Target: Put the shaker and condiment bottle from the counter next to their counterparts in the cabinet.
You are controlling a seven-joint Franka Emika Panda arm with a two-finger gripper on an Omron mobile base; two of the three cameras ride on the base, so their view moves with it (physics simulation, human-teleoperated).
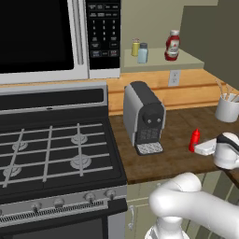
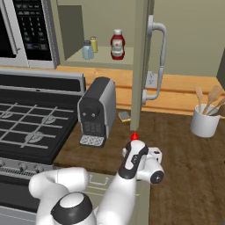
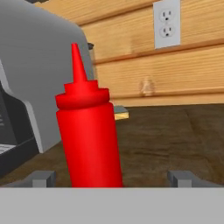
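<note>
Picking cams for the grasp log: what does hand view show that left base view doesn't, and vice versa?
Hand view alone: the open jaws standing either side of the condiment bottle, not touching it, and a small yellow block behind it.
Left base view alone: the cabinet shelf with the shaker, yellow shaker and labelled red bottle; stove; microwave; utensil cup.
Both: condiment bottle upright on the counter, coffee machine, wall outlet.
</note>
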